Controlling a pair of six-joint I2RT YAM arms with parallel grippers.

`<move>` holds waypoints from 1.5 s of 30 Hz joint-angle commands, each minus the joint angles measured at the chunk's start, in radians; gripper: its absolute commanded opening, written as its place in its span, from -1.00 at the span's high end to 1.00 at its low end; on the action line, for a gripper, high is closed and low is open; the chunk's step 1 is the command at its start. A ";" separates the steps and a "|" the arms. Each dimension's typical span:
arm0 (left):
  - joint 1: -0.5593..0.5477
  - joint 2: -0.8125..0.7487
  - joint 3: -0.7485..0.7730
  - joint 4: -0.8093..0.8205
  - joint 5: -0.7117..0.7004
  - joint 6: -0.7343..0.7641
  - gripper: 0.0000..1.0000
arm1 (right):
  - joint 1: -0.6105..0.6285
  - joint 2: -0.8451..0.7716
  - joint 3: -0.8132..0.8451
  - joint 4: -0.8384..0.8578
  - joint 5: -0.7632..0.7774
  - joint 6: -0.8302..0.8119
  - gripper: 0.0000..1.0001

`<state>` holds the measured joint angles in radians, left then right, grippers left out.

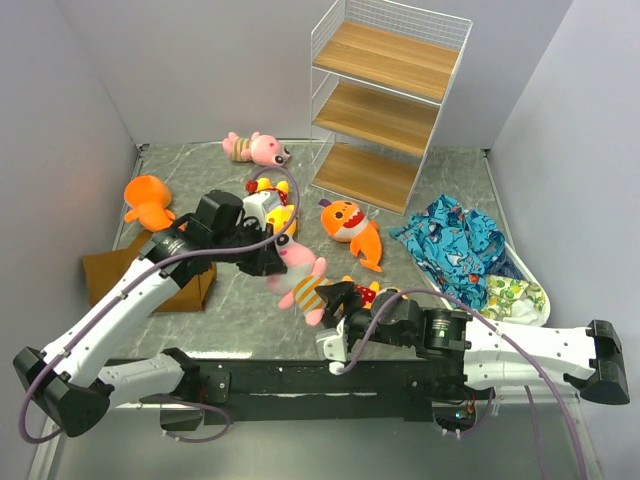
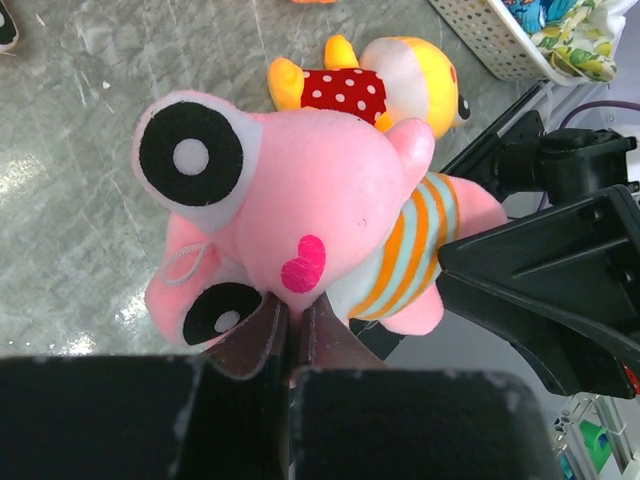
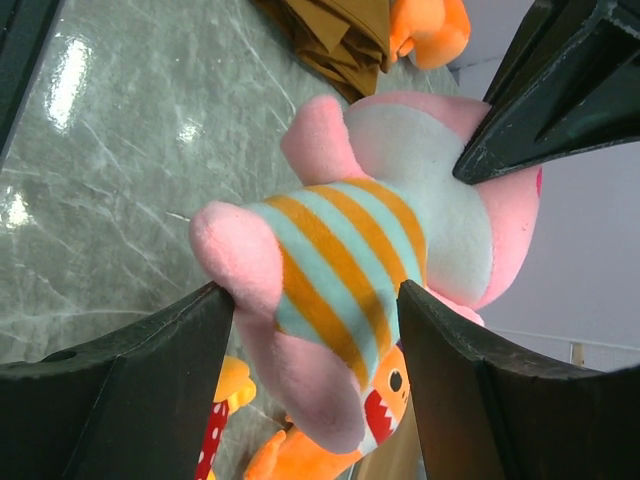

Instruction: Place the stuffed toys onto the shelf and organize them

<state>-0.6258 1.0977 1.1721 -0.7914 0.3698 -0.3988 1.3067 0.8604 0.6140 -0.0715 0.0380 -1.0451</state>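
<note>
**A:** Six toys out, and one of them is up in the air! The pink striped toy (image 2: 300, 200) hangs over the near part of the counter (image 1: 190, 170), between the two arms.

**B:** Who's got it?

**A:** The left jaws, pressed together on the edge of its head, right between one big eye and the heart on its cheek.

**B:** And the right jaws?

**A:** Spread wide, one finger on either side of the striped belly. A pink foot rests against one finger; whether they squeeze, I can't tell.

**B:** How far from the shelf (image 1: 385, 100)?

**A:** Well apart! It stands upright at the far right of the counter.

**B:** The others?

**A:** All lying on the counter. The near yellow toy (image 2: 385, 85) in its polka-dot shirt is just under the lifted one. The far yellow toy (image 1: 272, 205) sits beside the left wrist. The middle orange fish (image 1: 352, 230) lies in front of the shelf, and the left orange fish (image 1: 148, 200) is near the brown cloth (image 1: 110, 275). The back pink toy (image 1: 258, 148) lies left of the shelf.

**B:** On the right?

**A:** A blue cloth (image 1: 455, 240) spills out of a white basket (image 1: 535, 300).
</note>
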 commanded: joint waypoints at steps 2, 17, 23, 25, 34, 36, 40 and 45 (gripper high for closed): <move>0.015 0.021 0.037 -0.049 0.052 0.038 0.98 | 0.023 -0.017 0.019 -0.033 0.034 0.014 -0.50; 0.055 0.021 0.040 -0.048 0.135 0.023 0.98 | 0.035 -0.009 0.001 0.070 0.062 -0.012 -0.03; 0.063 0.005 0.026 0.047 0.056 -0.027 -0.22 | 0.037 0.014 0.027 0.145 0.072 -0.003 1.00; 0.064 -0.004 0.044 0.101 -0.081 -0.060 -0.90 | 0.036 0.037 0.064 0.133 0.080 0.003 1.00; 0.193 0.088 0.276 0.194 -0.493 -0.041 -0.93 | -0.027 0.137 0.265 0.082 0.238 0.051 1.00; 0.253 0.053 0.239 0.256 -0.480 -0.052 -0.93 | -0.099 0.140 0.302 0.079 0.231 0.063 1.00; 0.305 -0.018 0.103 0.343 -0.587 -0.101 -0.93 | -0.210 0.187 0.430 0.070 0.255 0.036 1.00; 0.305 -0.117 -0.156 0.490 -0.666 -0.095 -0.93 | -0.357 0.273 0.613 0.140 0.264 0.000 1.00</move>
<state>-0.3199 1.0374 1.1481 -0.4377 -0.2024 -0.4850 1.0351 1.0866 1.0821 -0.0353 0.2676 -1.0161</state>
